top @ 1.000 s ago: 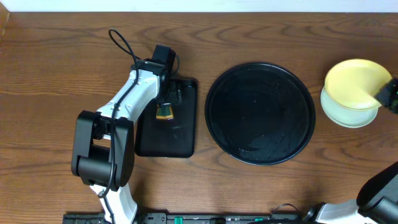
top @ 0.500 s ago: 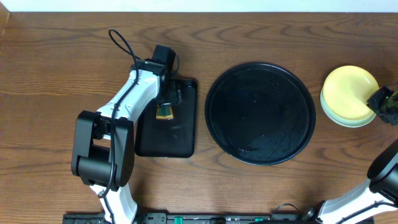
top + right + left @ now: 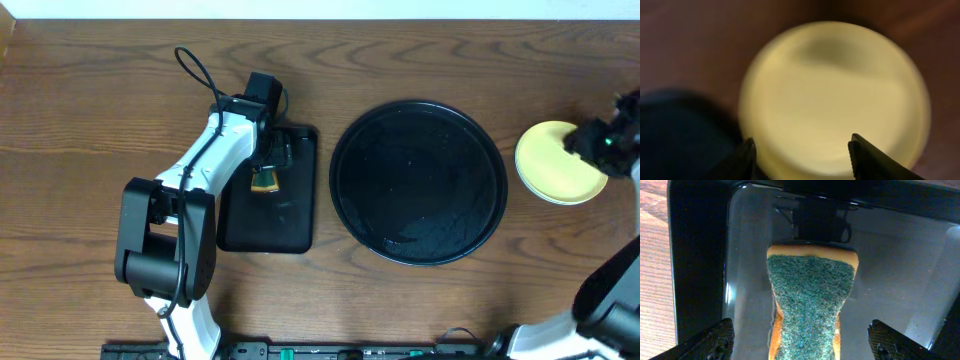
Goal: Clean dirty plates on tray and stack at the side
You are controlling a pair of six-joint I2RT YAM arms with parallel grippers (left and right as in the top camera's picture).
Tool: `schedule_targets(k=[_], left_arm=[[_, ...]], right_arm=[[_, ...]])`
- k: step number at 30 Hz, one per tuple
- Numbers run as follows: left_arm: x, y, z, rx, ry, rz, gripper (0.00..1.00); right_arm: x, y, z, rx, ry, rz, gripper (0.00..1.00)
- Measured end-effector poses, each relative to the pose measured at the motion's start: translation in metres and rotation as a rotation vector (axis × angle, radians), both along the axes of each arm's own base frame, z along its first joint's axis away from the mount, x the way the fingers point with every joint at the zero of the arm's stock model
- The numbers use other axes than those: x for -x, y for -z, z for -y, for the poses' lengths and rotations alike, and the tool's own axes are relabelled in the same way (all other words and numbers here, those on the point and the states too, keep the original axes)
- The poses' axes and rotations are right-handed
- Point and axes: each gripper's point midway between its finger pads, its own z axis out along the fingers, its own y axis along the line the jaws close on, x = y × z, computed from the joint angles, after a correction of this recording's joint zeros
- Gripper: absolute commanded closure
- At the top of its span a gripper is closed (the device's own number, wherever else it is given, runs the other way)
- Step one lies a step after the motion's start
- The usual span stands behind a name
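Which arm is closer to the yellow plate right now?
Right. Its fingers hang just above the yellow plate; the left fingers are far off, beyond the big round tray, over a sponge in the small tray.

Even light, blurry right wrist view

No text, label, brand, number or sign can be read on anything in these views.

A dark brown, wood-grained worktop [image 3: 90,120] fills the view, with a pale strip [image 3: 320,8] along its far edge.
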Motion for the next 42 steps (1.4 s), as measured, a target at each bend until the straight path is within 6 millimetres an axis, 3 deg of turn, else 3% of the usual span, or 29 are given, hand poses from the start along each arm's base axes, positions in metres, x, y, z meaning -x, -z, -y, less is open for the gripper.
schedule_targets(k=[2, 5, 11, 17, 20, 26, 30, 33, 37, 42], left_arm=[[0.0, 0.0, 0.0, 0.0, 0.0, 0.0, 0.14], [0.0, 0.0, 0.0, 0.0, 0.0, 0.0, 0.14], [-0.001, 0.0, -0.002, -0.014, -0.002, 0.004, 0.14], [-0.001, -0.001, -0.005, -0.027, -0.004, 0.007, 0.14], [-0.001, -0.001, -0.005, -0.03, -0.005, 0.008, 0.14], [-0.001, -0.001, -0.006, -0.032, -0.005, 0.008, 0.14], [-0.001, -0.001, -0.005, -0.031, -0.005, 0.008, 0.14], [-0.001, -0.001, -0.006, -0.032, -0.005, 0.008, 0.14], [-0.001, -0.001, -0.006, -0.032, -0.005, 0.008, 0.14], [-0.001, -0.001, -0.006, -0.032, -0.005, 0.008, 0.14]], right_arm=[[-0.004, -0.019, -0.029, 0.008, -0.089, 0.03, 0.43], [-0.003, -0.029, -0.072, -0.005, -0.203, 0.019, 0.43], [0.006, -0.018, -0.152, -0.028, -0.418, -0.063, 0.48], [0.016, -0.012, -0.234, -0.018, -0.646, -0.085, 0.47], [0.02, -0.011, -0.259, 0.024, -0.716, -0.085, 0.45], [0.018, -0.008, -0.262, 0.143, -0.761, -0.084, 0.38], [0.005, -0.008, -0.25, 0.187, -0.751, -0.056, 0.44], [-0.018, -0.006, -0.229, 0.223, -0.72, -0.006, 0.53], [-0.043, 0.005, -0.194, 0.265, -0.673, 0.023, 0.55], [-0.065, 0.047, -0.157, 0.293, -0.641, -0.007, 0.53]])
